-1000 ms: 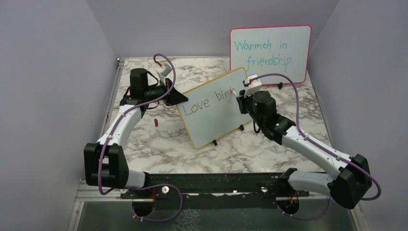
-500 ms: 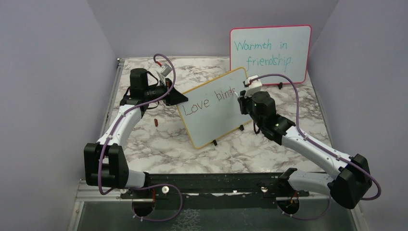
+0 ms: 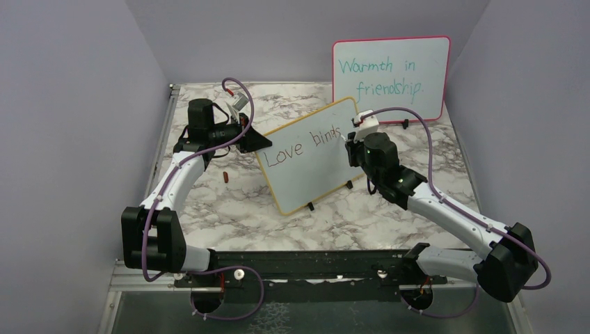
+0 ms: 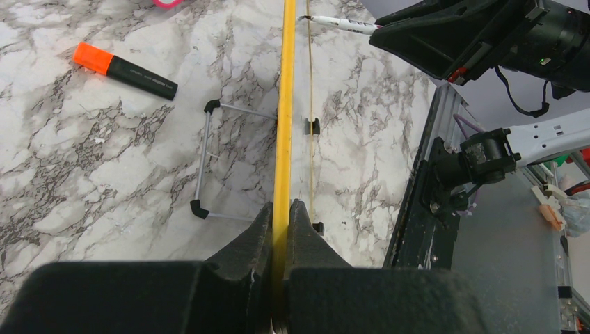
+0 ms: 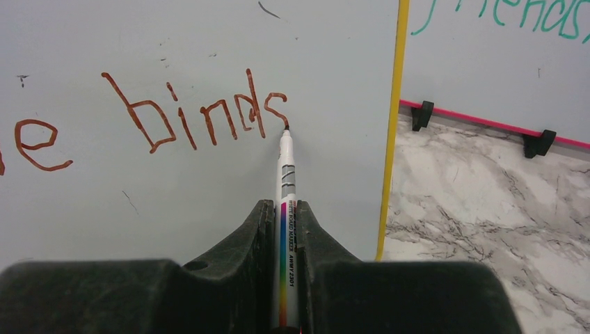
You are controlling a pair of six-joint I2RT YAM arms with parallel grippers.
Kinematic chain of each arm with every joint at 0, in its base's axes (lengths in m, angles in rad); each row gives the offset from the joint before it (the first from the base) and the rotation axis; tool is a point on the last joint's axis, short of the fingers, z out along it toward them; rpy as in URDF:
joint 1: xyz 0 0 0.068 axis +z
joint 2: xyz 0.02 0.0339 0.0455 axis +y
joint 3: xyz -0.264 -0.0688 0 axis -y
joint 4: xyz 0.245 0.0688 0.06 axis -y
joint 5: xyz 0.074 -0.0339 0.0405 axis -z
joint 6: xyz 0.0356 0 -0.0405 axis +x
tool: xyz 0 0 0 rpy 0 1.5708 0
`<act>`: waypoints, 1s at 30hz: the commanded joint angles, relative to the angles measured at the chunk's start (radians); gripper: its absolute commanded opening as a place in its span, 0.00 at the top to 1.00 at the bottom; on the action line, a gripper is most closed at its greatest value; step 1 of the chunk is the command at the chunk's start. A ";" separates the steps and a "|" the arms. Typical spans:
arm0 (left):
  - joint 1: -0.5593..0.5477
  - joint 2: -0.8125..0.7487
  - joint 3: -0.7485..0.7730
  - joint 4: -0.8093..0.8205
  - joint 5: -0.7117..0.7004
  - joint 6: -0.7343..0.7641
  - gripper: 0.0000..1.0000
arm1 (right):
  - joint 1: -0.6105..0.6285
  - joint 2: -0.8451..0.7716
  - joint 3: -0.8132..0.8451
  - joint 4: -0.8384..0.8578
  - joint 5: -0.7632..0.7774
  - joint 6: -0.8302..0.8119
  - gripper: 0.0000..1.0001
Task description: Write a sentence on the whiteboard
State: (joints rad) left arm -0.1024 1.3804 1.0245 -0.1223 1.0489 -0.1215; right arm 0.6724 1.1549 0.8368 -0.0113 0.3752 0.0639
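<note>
The whiteboard (image 3: 309, 167), white with a thin yellow frame, stands tilted at mid-table. My left gripper (image 3: 263, 142) is shut on its left edge; in the left wrist view the yellow frame (image 4: 284, 104) runs straight out from between the closed jaws (image 4: 282, 212). My right gripper (image 3: 350, 144) is shut on a white marker (image 5: 286, 182) with a rainbow stripe. The marker's tip touches the board at the end of the "s". The sentence (image 3: 305, 145) reads "Love binds" in dark red-brown strokes, and "binds" (image 5: 202, 115) fills the right wrist view.
A pink-framed board (image 3: 391, 76) with teal writing leans on the back wall behind the whiteboard's right edge. A black marker with an orange cap (image 4: 125, 67) lies on the marble table behind the board. A wire stand (image 4: 207, 160) props the whiteboard from behind.
My right gripper has shifted slightly right along the board with the marker, and the "s" at the end of "binds" has appeared. The left arm has not moved.
</note>
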 commanded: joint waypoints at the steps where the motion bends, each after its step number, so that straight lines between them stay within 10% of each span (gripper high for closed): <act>1: -0.028 0.038 -0.023 -0.088 -0.119 0.109 1.00 | -0.003 -0.017 -0.003 -0.042 -0.028 0.018 0.99; 30: -0.028 0.033 -0.022 -0.089 -0.138 0.107 1.00 | -0.003 -0.107 -0.009 -0.045 -0.110 0.010 0.99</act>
State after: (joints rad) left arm -0.1028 1.3804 1.0245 -0.1226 1.0489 -0.1215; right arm 0.6720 1.0973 0.8364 -0.0402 0.3050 0.0856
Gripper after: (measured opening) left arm 0.046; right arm 0.174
